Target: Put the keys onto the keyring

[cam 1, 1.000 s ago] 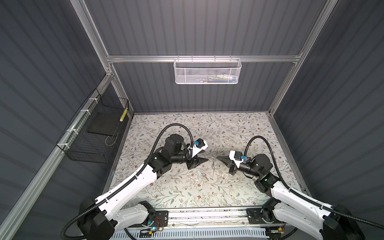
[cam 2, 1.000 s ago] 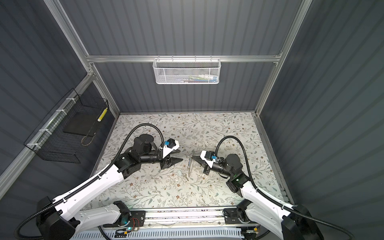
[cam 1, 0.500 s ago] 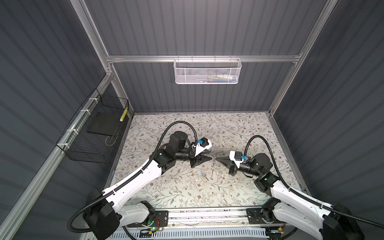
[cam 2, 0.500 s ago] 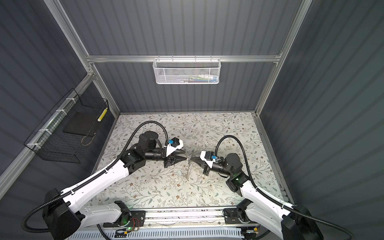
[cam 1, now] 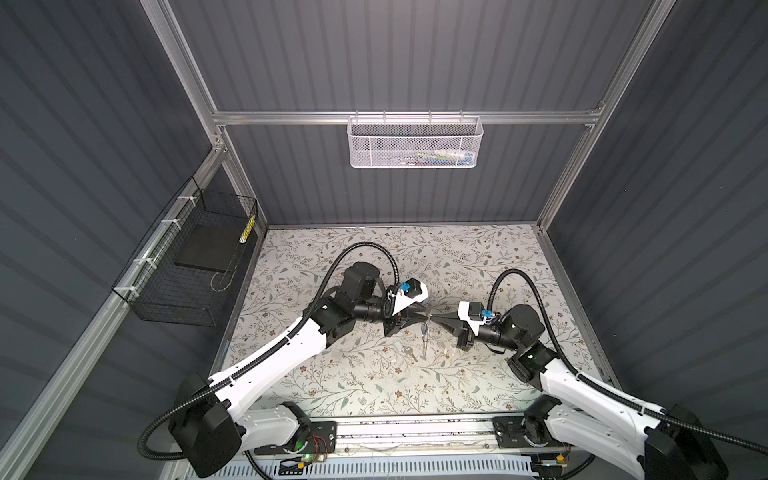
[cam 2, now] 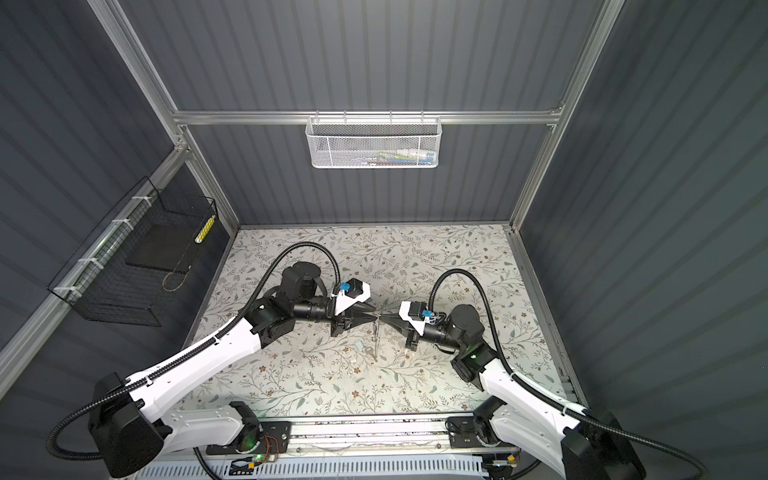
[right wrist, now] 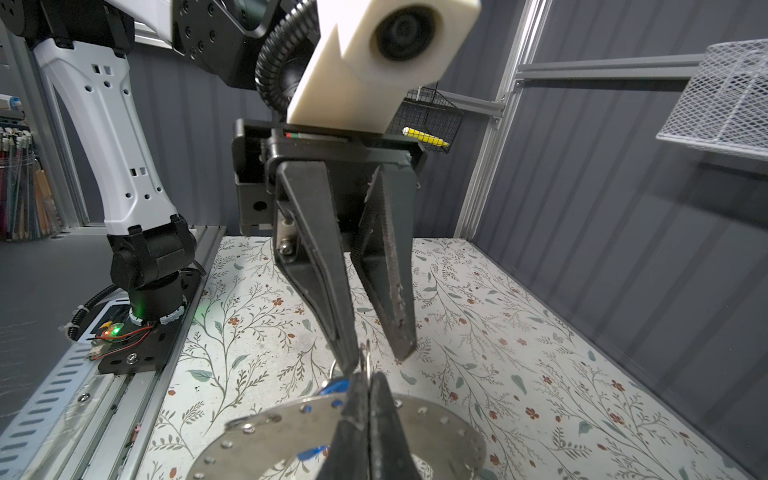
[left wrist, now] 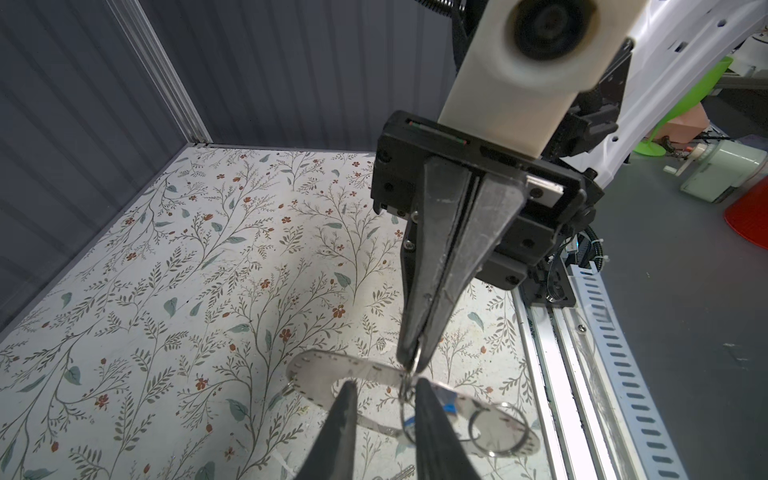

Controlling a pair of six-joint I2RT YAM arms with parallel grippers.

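Note:
In both top views my two grippers meet tip to tip above the middle of the floral mat. My right gripper [right wrist: 368,376] is shut on a thin wire loop of the keyring [right wrist: 440,432], whose wide flat grey metal piece with small holes hangs under the tips. A blue-headed key [right wrist: 332,388] hangs at the same spot. My left gripper [left wrist: 384,384] stands open, one finger [left wrist: 349,415] on each side of the loop. A second key [cam 1: 409,353] lies on the mat below.
A white mesh basket [cam 1: 415,143] hangs on the back wall. On the left wall hangs a black wire basket [cam 1: 191,257]. The arms' base rail [cam 1: 415,432] runs along the mat's front edge. Grey walls close in the mat [cam 1: 478,257].
My left arm has swung right until its fingertips reach the right gripper's tips, and its jaws have narrowed. The right gripper has stayed in place, shut, with the keyring hanging from it.

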